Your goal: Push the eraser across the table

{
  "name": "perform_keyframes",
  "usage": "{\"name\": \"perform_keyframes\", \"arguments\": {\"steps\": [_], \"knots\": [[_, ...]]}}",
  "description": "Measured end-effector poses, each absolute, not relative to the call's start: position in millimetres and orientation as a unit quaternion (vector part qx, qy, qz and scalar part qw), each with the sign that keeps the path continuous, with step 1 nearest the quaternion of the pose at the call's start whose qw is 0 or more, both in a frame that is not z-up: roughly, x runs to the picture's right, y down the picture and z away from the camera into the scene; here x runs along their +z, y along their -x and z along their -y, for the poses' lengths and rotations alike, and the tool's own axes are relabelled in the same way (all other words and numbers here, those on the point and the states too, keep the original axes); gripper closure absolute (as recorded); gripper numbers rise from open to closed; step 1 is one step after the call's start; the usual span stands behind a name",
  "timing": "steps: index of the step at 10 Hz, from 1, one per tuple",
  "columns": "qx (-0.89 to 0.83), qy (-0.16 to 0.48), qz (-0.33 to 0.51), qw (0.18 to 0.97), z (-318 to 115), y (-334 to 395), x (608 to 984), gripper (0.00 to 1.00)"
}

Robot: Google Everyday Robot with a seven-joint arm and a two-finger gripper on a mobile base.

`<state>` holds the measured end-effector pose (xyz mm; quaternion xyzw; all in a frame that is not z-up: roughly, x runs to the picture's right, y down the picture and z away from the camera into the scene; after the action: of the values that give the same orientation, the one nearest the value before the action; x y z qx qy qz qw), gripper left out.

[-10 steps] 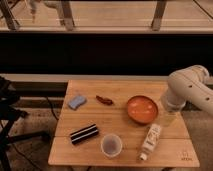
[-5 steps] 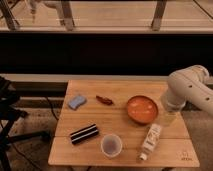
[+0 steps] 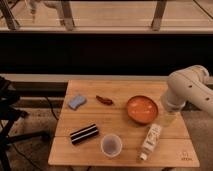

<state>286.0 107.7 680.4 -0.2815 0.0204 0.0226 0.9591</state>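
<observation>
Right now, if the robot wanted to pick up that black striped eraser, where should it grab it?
Probably across its narrow width at the middle, coming straight down from above: the eraser lies flat and slightly askew, long sides free, while the cup stands near one end. The end effector is across the table, beside the orange bowl.

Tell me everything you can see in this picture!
table: one, light wood, middle of the view
eraser: one, black with white stripes, front left of the table
pad: one, light blue, back left
small thing: one, reddish-brown, back middle; cannot tell what it is
bowl: one, orange, right of the middle
cup: one, pale, front edge, right of the eraser
bottle: one, white, lying front right
stand: one, black, on the floor to the left
arm: one, white, right of the table
gripper: one, pale, at the table's right edge beside the bowl
</observation>
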Motion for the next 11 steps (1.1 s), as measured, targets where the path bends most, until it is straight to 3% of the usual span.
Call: {"name": "perform_keyframes", "arguments": {"steps": [2,11], "knots": [[0.013,0.287,-0.015,0.958,-108.5,-274.6,678.2,0.01],[-0.001,0.295,-0.009,0.956,-110.1,-266.9,670.0,0.01]]}}
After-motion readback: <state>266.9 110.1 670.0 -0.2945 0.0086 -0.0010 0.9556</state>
